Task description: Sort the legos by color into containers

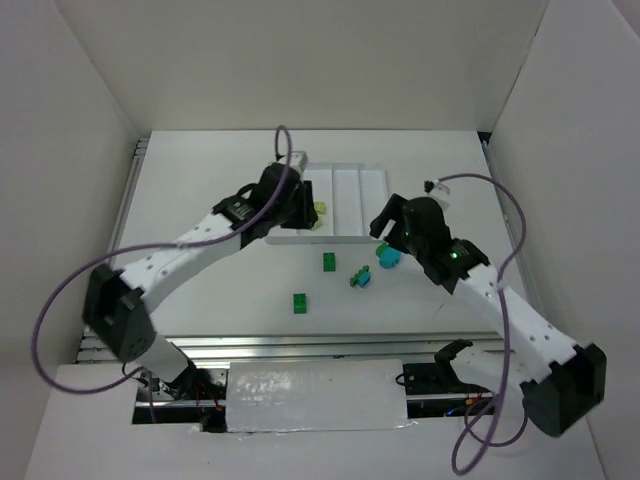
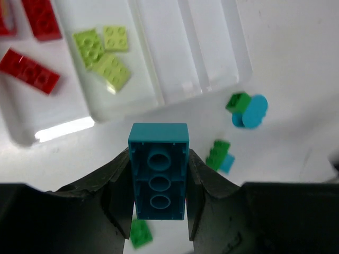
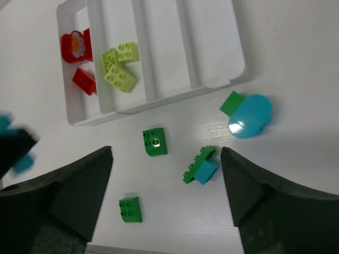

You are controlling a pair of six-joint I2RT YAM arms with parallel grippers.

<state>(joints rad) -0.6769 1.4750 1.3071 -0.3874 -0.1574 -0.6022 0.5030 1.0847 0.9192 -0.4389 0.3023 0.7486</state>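
Note:
My left gripper [image 2: 159, 159] is shut on a cyan brick [image 2: 159, 182], held studs-down above the near edge of the white tray [image 2: 127, 112]. Red bricks [image 2: 29, 71] lie in the tray's leftmost compartment and yellow-green bricks [image 2: 103, 53] in the one beside it. The other two compartments hold nothing. My right gripper [image 3: 166, 153] is open and empty above the loose bricks: two green ones [image 3: 154, 142] [image 3: 130, 209], a green plate on a small cyan brick [image 3: 201, 165], and a round cyan piece [image 3: 250, 115] touching a green brick [image 3: 231, 102].
In the top view the tray [image 1: 360, 185] sits mid-table at the back, with the left gripper [image 1: 298, 205] over its near left corner and the right gripper [image 1: 390, 225] at its right. White walls enclose the table.

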